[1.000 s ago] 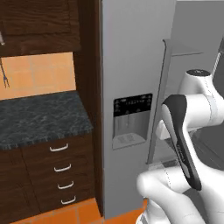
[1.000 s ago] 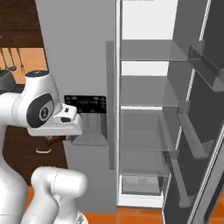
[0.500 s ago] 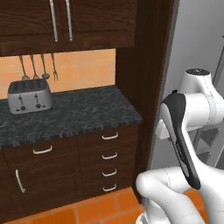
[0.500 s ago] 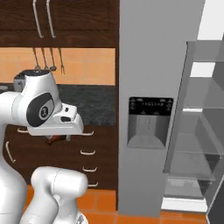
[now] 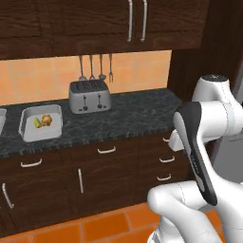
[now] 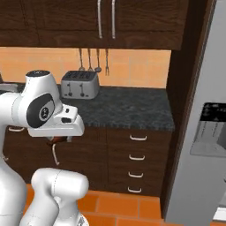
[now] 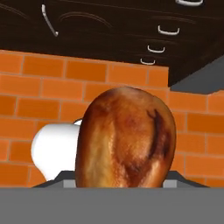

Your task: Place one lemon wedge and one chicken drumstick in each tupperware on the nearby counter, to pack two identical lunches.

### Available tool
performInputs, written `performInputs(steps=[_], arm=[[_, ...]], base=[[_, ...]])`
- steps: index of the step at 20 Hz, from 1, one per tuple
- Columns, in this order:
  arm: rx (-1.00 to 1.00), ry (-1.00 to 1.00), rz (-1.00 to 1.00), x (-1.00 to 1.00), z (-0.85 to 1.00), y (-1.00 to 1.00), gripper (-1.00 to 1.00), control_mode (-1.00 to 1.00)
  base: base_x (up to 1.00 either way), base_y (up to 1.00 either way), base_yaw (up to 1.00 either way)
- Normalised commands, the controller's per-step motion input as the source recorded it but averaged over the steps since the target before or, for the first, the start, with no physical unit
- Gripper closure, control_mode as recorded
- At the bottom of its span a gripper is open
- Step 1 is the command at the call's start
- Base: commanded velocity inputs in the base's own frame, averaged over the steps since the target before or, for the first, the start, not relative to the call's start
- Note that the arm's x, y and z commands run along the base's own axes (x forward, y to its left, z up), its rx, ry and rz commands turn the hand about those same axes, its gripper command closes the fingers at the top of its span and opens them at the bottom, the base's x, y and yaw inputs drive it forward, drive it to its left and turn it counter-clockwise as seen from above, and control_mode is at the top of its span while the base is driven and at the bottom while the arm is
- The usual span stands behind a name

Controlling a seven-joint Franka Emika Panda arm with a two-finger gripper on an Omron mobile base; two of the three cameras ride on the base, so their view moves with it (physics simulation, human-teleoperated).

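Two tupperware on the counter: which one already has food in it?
The tupperware just left of the toaster holds food; the other, cut off at the frame's left edge, shows none.

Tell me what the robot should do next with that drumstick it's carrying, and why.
Probably carry it left along the counter. The gripper is shut on the chicken drumstick, still over the orange floor. The tupperware left of the toaster seems already packed; another rim shows at the left edge, likely the one to fill.
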Motion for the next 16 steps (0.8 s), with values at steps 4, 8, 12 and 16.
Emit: performInputs(steps=[4, 8, 12, 16], arm=[[0.00, 0.00, 0.00, 0.00, 0.00, 0.00, 1.00, 1.00], [0.00, 0.00, 0.00, 0.00, 0.00, 0.00, 1.00, 1.00], [0.00, 0.00, 0.00, 0.00, 0.00, 0.00, 1.00, 1.00], [0.00, 0.00, 0.00, 0.00, 0.00, 0.00, 1.00, 1.00]], base=[[-0.12, 1.00, 0.18], [-0.07, 1.00, 0.19], [-0.03, 1.00, 0.18], [0.03, 1.00, 0.12]])
